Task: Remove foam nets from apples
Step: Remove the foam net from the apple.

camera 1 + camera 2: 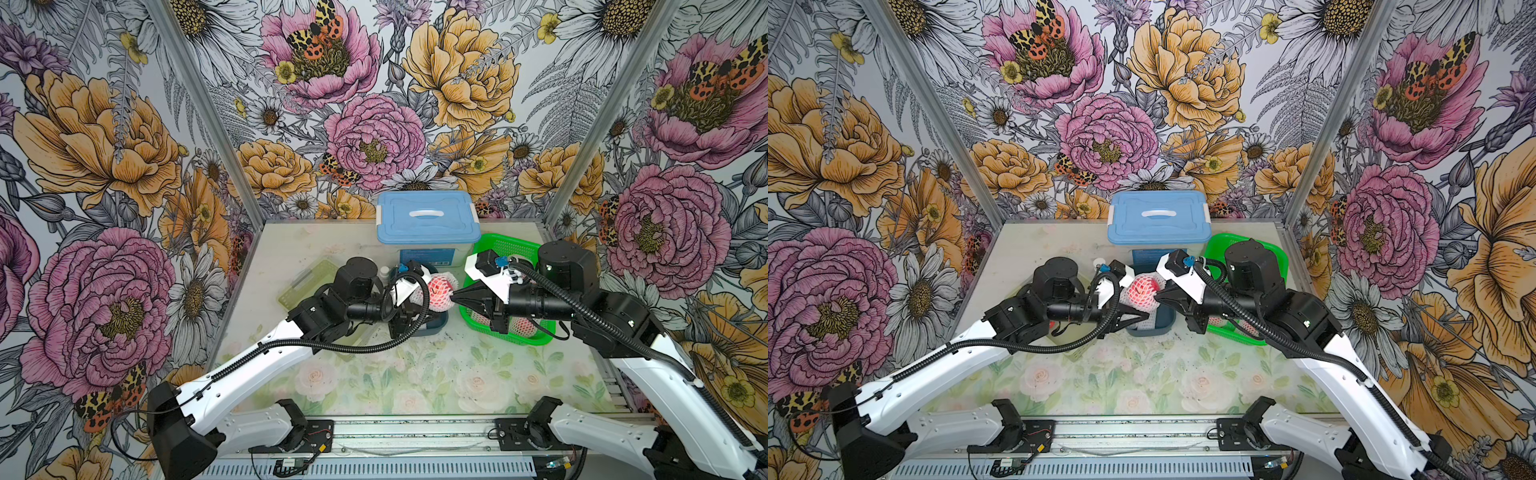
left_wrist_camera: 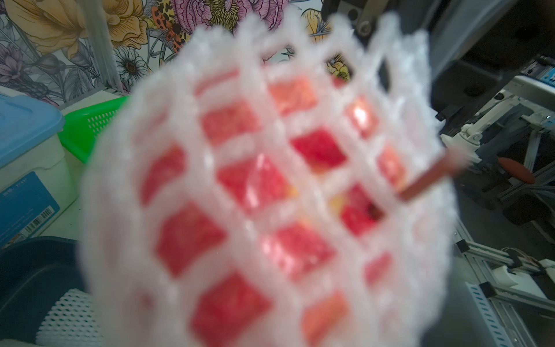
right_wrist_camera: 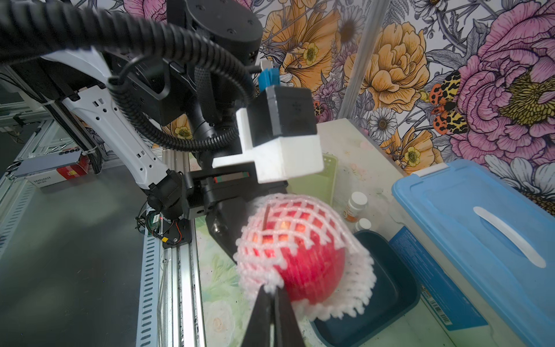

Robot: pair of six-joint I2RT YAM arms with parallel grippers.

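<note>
Foam net half covers an apple held in the air between both arms, above the dark bin on the counter. Its tube axis runs arm to arm, with the frilly open end facing the right fingers, which are pinched tight on that frill. Left fingers open near the netted far side. With free air all round, the peel likely runs along that axis.

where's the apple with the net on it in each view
In a top view: apple centre, just in front of the blue-lidded box.
In a top view: same place, box behind.
Left wrist: fills the frame, blurred; box at the edge.
Right wrist: close up, net half off; box beside it.
Shared landmark: the blue-lidded box.
</note>
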